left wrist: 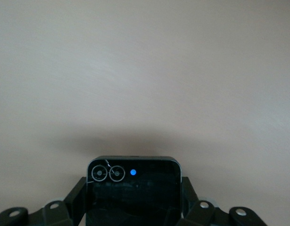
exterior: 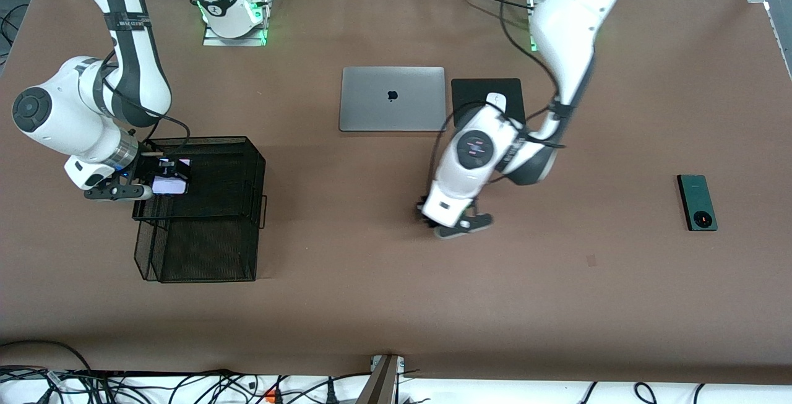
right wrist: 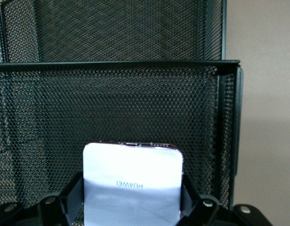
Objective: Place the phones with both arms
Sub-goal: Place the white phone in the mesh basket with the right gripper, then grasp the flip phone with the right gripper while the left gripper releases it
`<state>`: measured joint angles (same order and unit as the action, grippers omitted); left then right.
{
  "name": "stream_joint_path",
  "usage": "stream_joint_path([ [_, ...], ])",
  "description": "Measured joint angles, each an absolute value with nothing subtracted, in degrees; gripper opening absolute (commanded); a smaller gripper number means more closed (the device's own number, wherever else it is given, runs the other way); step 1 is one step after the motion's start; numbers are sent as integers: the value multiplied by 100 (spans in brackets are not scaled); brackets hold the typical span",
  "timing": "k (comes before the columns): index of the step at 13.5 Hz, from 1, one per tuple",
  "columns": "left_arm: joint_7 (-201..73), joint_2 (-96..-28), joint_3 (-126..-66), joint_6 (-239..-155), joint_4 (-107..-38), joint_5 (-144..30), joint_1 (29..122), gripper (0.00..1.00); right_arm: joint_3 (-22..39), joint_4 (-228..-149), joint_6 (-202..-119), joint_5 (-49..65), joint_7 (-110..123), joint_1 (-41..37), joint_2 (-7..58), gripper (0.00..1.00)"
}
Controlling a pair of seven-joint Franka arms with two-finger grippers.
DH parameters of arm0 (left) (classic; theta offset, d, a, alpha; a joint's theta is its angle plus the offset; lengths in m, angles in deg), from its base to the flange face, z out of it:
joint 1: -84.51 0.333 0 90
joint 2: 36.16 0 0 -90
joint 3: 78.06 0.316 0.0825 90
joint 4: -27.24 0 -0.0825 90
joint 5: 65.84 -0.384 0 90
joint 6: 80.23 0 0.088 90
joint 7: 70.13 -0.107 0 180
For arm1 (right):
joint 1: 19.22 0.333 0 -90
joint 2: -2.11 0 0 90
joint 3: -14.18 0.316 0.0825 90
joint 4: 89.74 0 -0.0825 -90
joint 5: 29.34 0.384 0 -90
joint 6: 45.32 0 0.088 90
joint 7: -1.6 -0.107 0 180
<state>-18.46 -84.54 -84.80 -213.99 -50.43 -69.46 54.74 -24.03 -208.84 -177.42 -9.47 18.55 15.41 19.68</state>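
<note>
Brown bench (exterior: 383, 305): right gripper (exterior: 168, 172) pointing down over black mesh basket (exterior: 216, 206), jaws pinching pale lilac squarish phone (right wrist: 131, 188); left gripper (exterior: 448, 221) bent low mid-bench, jaws pinching black squarish phone (left wrist: 133, 193); dark green phone (exterior: 697, 202) lying toward left arm's end.

front: high, faces robots | wrists: close, look past claws

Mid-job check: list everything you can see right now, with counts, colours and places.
Lilac phone: one, pale lilac, held over the mesh tray's upper tier.
Black phone: one, black, held over bare table.
Green phone: one, dark green, toward the left arm's end.
Mesh tray: one, black, two tiers, toward the right arm's end.
Laptop: one, silver, closed.
Mouse: one, white, on black pad.
Right gripper: shut on lilac phone.
Left gripper: shut on black phone.
</note>
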Motion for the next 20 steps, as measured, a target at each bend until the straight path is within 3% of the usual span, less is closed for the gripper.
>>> stream_joint_path([
  [3,-1844,-9052,-7969,-21361,-4207,-6946,4701,0,-2404,-20856,-17778,-938,1854,1503,1974,97],
  [4,-1844,-9238,-7792,-21347,-3969,-6946,4434,0,-2404,-20824,-17778,-937,1854,1495,1974,98],
  [8,-1831,-9571,-7480,-21299,-3543,-6946,3656,0,-2404,-20654,-17778,-935,1854,1489,1974,99],
  [14,-1816,-9773,-7253,-21275,-3511,-6946,3427,0,-2404,-20187,-17441,-935,1804,1489,1976,99],
  [15,-1793,-9790,-7248,-21277,-3509,-6946,3421,41,-2404,-20045,-17200,-935,1765,1488,1985,99],
  [16,-1764,-9796,-7245,-21277,-3505,-6946,3417,99,-2408,-19860,-16925,-935,1701,1481,2004,99],
  [20,-1724,-9796,-7154,-21290,-3401,-6946,3410,100,-2424,-18879,-15787,-1050,1218,1463,2224,99],
])
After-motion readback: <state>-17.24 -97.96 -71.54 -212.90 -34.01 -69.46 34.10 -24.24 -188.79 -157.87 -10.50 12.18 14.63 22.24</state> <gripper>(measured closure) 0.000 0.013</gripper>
